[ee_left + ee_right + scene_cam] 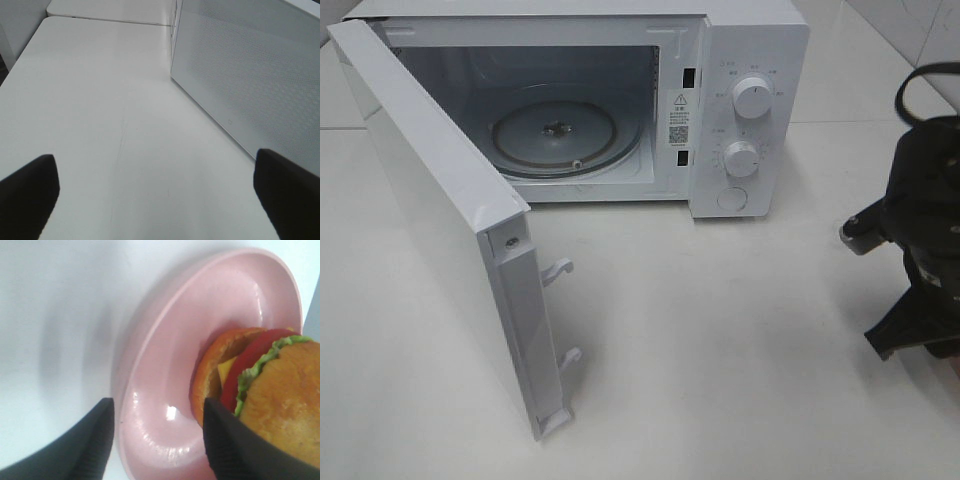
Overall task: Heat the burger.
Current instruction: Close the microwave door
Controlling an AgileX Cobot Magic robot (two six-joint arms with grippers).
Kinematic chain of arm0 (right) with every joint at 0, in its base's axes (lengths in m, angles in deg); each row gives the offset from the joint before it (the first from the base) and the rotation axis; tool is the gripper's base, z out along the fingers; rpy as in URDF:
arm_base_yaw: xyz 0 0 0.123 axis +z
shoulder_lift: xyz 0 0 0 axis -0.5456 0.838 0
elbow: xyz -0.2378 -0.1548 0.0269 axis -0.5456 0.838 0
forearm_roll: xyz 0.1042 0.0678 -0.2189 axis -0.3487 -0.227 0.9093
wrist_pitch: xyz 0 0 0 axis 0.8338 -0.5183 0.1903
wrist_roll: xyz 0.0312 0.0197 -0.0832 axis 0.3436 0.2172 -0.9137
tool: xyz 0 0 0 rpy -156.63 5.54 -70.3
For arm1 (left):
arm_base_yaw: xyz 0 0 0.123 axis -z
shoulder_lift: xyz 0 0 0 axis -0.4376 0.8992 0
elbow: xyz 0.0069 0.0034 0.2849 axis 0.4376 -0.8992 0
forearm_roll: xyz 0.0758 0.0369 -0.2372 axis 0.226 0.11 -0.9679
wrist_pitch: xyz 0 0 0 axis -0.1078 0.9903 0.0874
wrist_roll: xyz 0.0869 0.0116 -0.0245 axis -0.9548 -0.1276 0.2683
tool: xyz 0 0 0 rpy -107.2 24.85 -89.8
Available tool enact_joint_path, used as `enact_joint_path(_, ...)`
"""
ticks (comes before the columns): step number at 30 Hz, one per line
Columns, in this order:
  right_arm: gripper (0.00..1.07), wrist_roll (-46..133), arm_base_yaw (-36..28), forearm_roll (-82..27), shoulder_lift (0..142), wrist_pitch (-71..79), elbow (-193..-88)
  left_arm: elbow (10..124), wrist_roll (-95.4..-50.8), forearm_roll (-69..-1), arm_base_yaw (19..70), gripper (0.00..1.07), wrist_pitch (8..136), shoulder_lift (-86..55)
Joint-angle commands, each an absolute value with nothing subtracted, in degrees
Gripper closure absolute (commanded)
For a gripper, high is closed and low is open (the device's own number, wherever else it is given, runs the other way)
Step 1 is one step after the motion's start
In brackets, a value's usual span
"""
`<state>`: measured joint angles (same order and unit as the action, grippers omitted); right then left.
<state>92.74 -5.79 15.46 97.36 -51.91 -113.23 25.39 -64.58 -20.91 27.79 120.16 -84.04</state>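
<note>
The burger (270,390) shows only in the right wrist view, with a golden-brown bun, green lettuce and red filling. It rests on a round pink plate (170,340) on the white table. My right gripper (159,407) is open and straddles the plate's rim. One finger (95,440) is outside the rim and the other sits inside, right beside the burger. In the exterior high view only the black right arm (920,200) and a sliver of the plate show at the right edge; the burger is out of sight there. My left gripper (155,185) is wide open over bare table with nothing between its fingers.
A white microwave (750,60) stands at the back with its door (440,200) swung open toward the front left. Its glass turntable (555,135) holds nothing. The door's outer face (250,75) rises close beside the left gripper. White table (720,330) stretches between door and right arm.
</note>
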Motion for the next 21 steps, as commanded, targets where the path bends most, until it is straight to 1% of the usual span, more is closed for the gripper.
enact_joint_path(1,0.53,88.1,-5.9,12.2,93.6,-50.5,-114.3,25.3,-64.4,-21.1,27.6,0.09,119.8,-85.3)
enact_joint_path(2,0.53,86.7,-5.9,10.8,92.5,-49.8,-114.7,25.3,-64.4,-21.1,27.6,0.09,119.8,-85.3)
enact_joint_path(3,0.53,82.5,-5.9,7.0,89.5,-48.4,-115.5,25.3,-64.4,-21.1,27.6,0.09,119.8,-85.3)
enact_joint_path(4,0.53,82.5,-5.9,7.0,89.5,-48.4,-115.5,25.3,-64.4,-21.1,27.6,0.09,119.8,-85.3)
enact_joint_path(5,0.53,77.5,-5.9,3.1,86.8,-47.3,-116.1,25.3,-64.4,-21.1,27.6,0.09,119.8,-85.3)
enact_joint_path(7,0.51,75.4,-5.9,1.4,85.3,-47.0,-116.1,25.3,-64.4,-21.1,27.6,0.09,119.8,-85.3)
enact_joint_path(8,0.47,70.6,-5.9,-2.2,82.3,-45.9,-116.1,25.3,-64.4,-21.1,27.6,0.09,119.8,-85.3)
enact_joint_path(10,0.45,68.9,-5.9,-3.6,81.1,-45.8,-116.1,25.3,-64.4,-21.1,27.6,0.09,119.8,-85.3)
enact_joint_path(11,0.40,65.2,-5.9,-6.3,78.6,-45.9,-116.1,25.3,-64.4,-21.1,27.6,0.09,119.8,-85.3)
enact_joint_path(12,0.40,65.2,-5.9,-6.3,78.6,-45.9,-116.1,25.3,-64.4,-21.1,27.6,0.09,119.8,-85.3)
enact_joint_path(13,0.33,62.7,-5.9,-8.1,76.3,-46.1,-116.1,25.3,-64.4,-21.1,27.6,0.09,119.8,-85.3)
enact_joint_path(14,0.33,62.7,-5.9,-8.1,76.3,-46.1,-116.1,25.3,-64.4,-21.1,27.6,0.09,119.8,-85.3)
enact_joint_path(15,0.28,61.2,-5.9,-9.5,73.8,-46.4,-116.1,25.3,-64.4,-21.1,27.6,0.09,119.8,-85.3)
enact_joint_path(16,0.27,60.9,-5.9,-10.0,72.6,-46.6,-116.1,25.3,-64.4,-21.1,27.6,0.09,119.8,-85.3)
enact_joint_path(21,0.28,60.6,-5.9,-12.6,66.8,-48.4,-116.1,25.3,-64.4,-21.1,27.6,0.09,119.8,-85.3)
